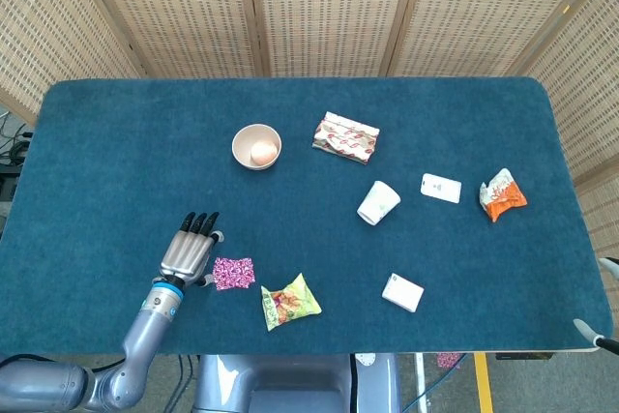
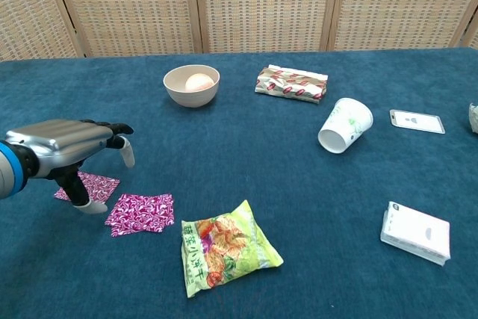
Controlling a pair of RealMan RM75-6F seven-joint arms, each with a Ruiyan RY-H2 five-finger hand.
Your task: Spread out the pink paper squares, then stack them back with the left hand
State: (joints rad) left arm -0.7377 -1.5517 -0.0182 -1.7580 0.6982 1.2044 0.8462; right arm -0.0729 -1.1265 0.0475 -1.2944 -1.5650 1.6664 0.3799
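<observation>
Where the chest view looks low across the blue worktop [image 2: 246,147], two pink paper squares show apart: one [image 2: 140,213] lies flat at near left, just left of a green snack bag [image 2: 224,246], and the other [image 2: 88,185] sits slightly farther left, partly under the left robot hand [image 2: 66,147]. From the head view only the right-hand square [image 1: 233,273] is visible; the hand [image 1: 189,251] covers the other. That hand hangs palm down, fingers spread and pointing far, thumb tip down on the worktop beside the left square, holding nothing. Farther off stand a bowl [image 2: 192,84] with an egg, a tipped paper cup [image 2: 345,125] and a wrapped packet [image 2: 291,83]. The right robot hand is out of sight but for its fingertips at the right edge of the head view.
</observation>
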